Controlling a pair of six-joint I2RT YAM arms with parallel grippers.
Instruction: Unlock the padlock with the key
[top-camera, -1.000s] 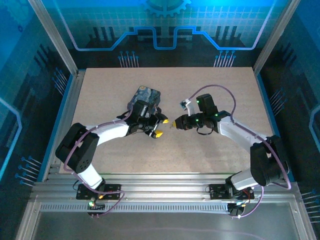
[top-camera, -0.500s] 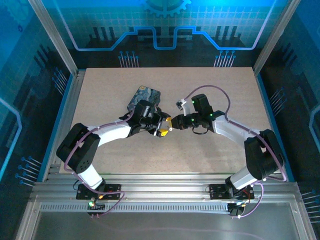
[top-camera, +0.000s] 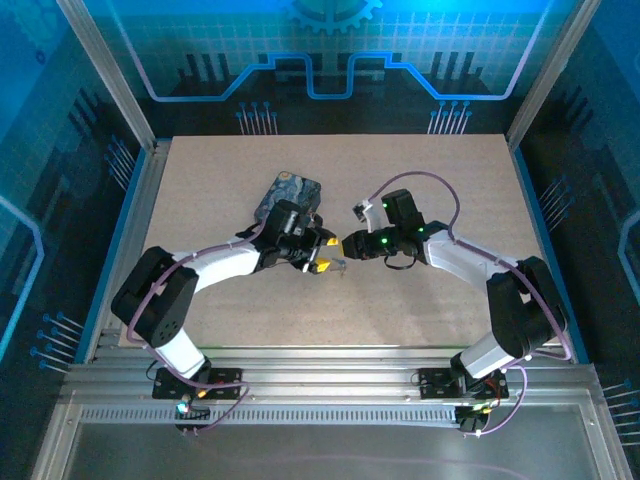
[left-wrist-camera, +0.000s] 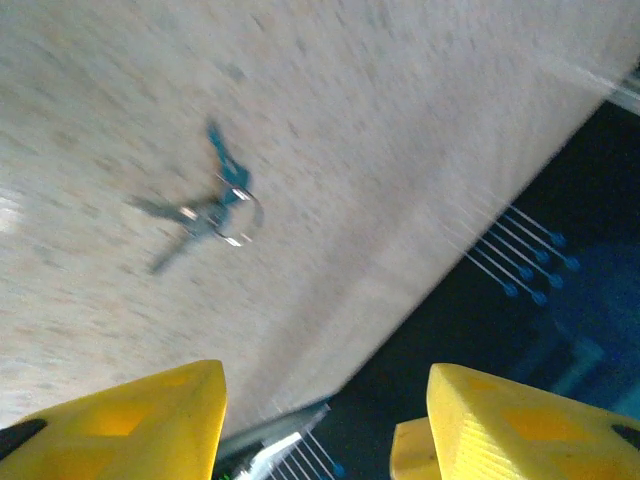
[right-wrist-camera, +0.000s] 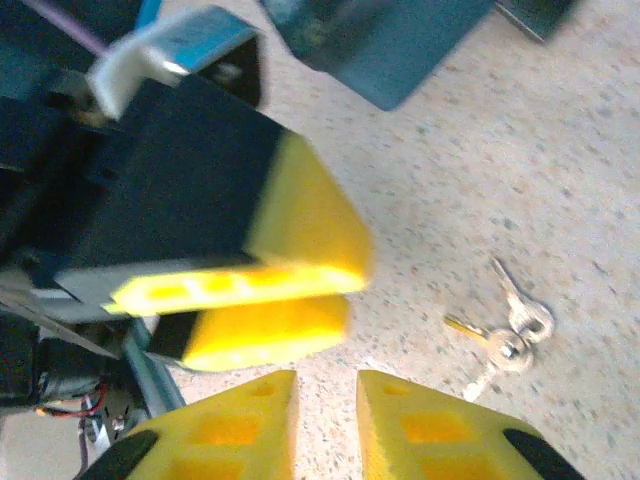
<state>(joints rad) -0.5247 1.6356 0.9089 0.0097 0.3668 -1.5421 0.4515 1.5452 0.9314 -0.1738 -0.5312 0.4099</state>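
On the table (top-camera: 430, 190) key (right-wrist-camera: 505, 335) lies loose: pickup step; left gripper (left-wrist-camera: 325, 385) wide, empty; right gripper (right-wrist-camera: 327, 380) barely parted, probably empty; pinch next.

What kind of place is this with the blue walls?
Probably a robot lab work cell: a left arm and a right arm mounted at a metal-framed table, blue circuit-patterned walls around it, and keys lying on that table.

Lighting and picture quality: even overhead light, cool blue surround.
Table (top-camera: 400, 310) evenly bright and sharp from above, with faint soft shadows on it beside the arms (top-camera: 225, 262) and blue glow on the panels (top-camera: 320, 60) behind it. Left wrist view motion-smeared; key (left-wrist-camera: 215, 205) on the table streaked. Right wrist view: table grain crisp, foreground soft.
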